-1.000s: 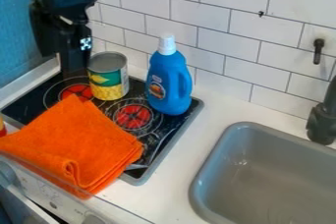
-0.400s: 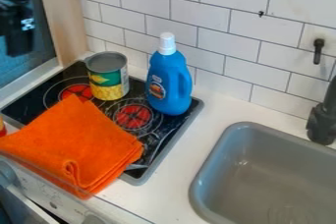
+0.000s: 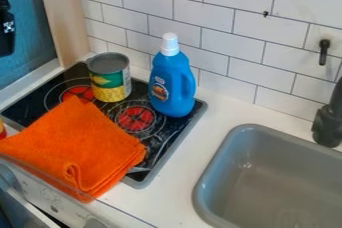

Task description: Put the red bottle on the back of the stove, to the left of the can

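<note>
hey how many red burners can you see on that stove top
2. The left burner is beside the tin can, partly under the orange cloth; the right burner is between the cloth and the blue detergent bottle. The cloth may hide more.

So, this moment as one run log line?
hand: upper left, nearest can | can: upright, on stovetop | blue bottle: upright, right of can | orange cloth: folded, over stovetop's edge

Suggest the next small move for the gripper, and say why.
Perhaps ease the gripper in from the picture's left edge towards the can, stopping short: the gripper hangs at the upper left, apart from everything on the stovetop, and the can stands upright near the blue bottle.
</note>
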Tool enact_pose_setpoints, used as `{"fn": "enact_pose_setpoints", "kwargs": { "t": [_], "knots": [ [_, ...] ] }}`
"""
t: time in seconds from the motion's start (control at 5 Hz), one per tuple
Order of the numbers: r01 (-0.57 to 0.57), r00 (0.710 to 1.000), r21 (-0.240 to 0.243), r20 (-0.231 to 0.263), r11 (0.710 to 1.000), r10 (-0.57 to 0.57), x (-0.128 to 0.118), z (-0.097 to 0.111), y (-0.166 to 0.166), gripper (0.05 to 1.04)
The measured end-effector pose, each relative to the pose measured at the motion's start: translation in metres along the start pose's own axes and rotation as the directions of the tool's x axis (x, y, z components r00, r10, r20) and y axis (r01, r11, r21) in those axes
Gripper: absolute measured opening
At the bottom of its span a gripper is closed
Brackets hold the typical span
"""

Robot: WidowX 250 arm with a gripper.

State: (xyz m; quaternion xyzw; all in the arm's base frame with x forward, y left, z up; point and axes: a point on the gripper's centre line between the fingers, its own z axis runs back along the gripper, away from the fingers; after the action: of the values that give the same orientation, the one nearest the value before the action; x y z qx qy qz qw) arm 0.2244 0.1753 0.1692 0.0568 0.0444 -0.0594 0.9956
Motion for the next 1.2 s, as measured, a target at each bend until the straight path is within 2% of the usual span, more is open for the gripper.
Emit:
{"fn": "enact_pose_setpoints", "kwargs": {
  "t": [0.4,0.6,1.2],
  "knots": [
    [-0.052,0.996,-0.002,-0.07,0.999,0.051,-0.012,-0.015,0.026,1.005],
    [-0.065,0.991,-0.026,-0.116,0.998,0.061,-0.022,-0.028,0.036,1.005],
    [-0.043,0.987,-0.078,-0.157,0.996,0.031,-0.027,-0.056,0.028,1.005]
  ]
}}
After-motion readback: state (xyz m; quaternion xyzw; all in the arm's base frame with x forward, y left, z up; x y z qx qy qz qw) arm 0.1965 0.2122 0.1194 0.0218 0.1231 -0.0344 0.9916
